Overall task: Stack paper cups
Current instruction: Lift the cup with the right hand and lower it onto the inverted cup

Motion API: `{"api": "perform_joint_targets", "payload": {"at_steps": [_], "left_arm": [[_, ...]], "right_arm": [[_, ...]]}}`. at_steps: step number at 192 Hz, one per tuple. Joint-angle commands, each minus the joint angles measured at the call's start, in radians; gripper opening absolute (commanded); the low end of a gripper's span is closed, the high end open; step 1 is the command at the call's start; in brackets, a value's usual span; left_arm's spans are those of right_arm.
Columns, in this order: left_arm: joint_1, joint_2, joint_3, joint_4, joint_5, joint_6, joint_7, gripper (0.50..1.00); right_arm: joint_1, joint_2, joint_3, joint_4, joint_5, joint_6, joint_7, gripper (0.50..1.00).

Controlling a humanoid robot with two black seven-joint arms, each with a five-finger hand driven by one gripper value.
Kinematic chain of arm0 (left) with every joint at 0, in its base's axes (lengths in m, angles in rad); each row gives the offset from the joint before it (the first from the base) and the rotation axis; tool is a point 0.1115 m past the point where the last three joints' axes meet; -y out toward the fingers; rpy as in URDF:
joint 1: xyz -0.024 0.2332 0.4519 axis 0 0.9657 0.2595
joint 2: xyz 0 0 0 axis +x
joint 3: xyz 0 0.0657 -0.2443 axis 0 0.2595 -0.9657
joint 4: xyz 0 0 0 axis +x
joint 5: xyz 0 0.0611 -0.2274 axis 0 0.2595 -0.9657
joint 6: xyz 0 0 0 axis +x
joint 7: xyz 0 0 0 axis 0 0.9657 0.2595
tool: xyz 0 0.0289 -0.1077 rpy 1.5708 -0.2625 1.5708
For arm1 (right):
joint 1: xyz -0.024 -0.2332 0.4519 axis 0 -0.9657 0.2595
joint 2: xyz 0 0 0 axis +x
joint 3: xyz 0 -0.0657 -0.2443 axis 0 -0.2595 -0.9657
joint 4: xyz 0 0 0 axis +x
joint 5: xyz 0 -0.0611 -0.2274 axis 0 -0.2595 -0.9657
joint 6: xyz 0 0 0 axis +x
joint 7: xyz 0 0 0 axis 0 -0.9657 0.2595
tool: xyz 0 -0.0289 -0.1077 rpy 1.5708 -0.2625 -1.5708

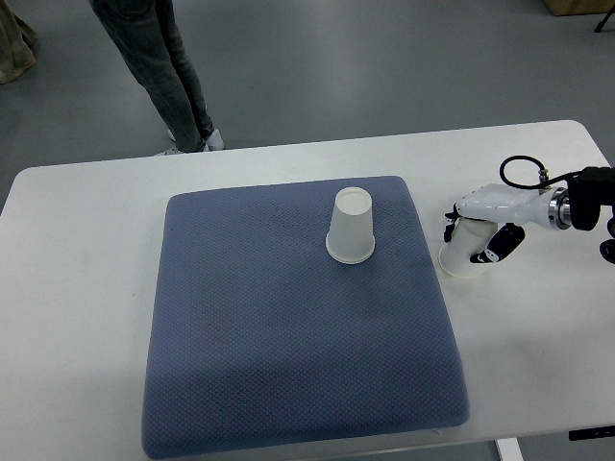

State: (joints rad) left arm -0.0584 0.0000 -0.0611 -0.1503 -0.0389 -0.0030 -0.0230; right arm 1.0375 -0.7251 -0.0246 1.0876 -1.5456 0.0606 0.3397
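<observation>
One white paper cup [350,227] stands upside down on the blue mat [288,327], near the mat's far right part. A second white paper cup [463,257] stands upside down on the white table just right of the mat. My right hand [479,234] reaches in from the right edge and has its fingers curled around this second cup. The cup's upper part is hidden by the hand. No left arm shows in the top view.
The white table [86,250] carries the mat in its middle. A person's legs in grey jeans [163,67] stand on the floor beyond the table's far edge. A black cable [524,165] loops above my right wrist.
</observation>
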Motion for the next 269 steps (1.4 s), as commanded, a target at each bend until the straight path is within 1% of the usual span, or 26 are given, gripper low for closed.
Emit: {"api": "perform_joint_targets", "payload": {"at_steps": [1, 23, 47, 70, 80, 102, 114, 137, 184, 239, 269], "left_arm": [[0.0, 0.0, 0.0, 0.0, -0.001, 0.0, 0.0, 1.0], [0.0, 0.0, 0.001, 0.0, 0.001, 0.0, 0.0, 1.0], [0.0, 0.0, 0.001, 0.0, 0.001, 0.0, 0.0, 1.0], [0.0, 0.0, 0.001, 0.0, -0.001, 0.0, 0.0, 1.0], [0.0, 0.0, 0.0, 0.0, 0.001, 0.0, 0.0, 1.0], [0.0, 0.0, 0.0, 0.0, -0.001, 0.0, 0.0, 1.0], [0.0, 0.0, 0.001, 0.0, -0.001, 0.0, 0.0, 1.0], [0.0, 0.0, 0.001, 0.0, 0.001, 0.0, 0.0, 1.0], [0.0, 0.0, 0.001, 0.0, 0.001, 0.0, 0.0, 1.0], [-0.001, 0.0, 0.0, 0.0, 0.001, 0.0, 0.0, 1.0], [0.0, 0.0, 0.0, 0.0, 0.001, 0.0, 0.0, 1.0]], "right_arm": [[0.035, -0.014, 0.002, 0.003, 0.001, 0.022, 0.002, 0.619], [0.091, -0.037, 0.003, 0.012, 0.002, 0.051, 0.021, 0.619], [0.162, -0.054, 0.006, 0.021, 0.004, 0.088, 0.025, 0.621], [0.252, -0.086, 0.008, 0.066, 0.005, 0.143, 0.051, 0.623], [0.291, -0.091, 0.008, 0.08, 0.006, 0.159, 0.051, 0.623], [0.386, -0.099, 0.012, 0.098, 0.012, 0.231, 0.055, 0.623], [0.423, -0.096, 0.012, 0.107, 0.019, 0.257, 0.056, 0.625], [0.463, -0.076, 0.012, 0.13, 0.032, 0.289, 0.058, 0.629], [0.495, 0.032, 0.014, 0.149, 0.105, 0.326, 0.058, 0.631], [0.486, 0.131, 0.012, 0.137, 0.111, 0.337, 0.056, 0.633], [0.467, 0.188, 0.012, 0.103, 0.11, 0.335, 0.056, 0.635]]}}
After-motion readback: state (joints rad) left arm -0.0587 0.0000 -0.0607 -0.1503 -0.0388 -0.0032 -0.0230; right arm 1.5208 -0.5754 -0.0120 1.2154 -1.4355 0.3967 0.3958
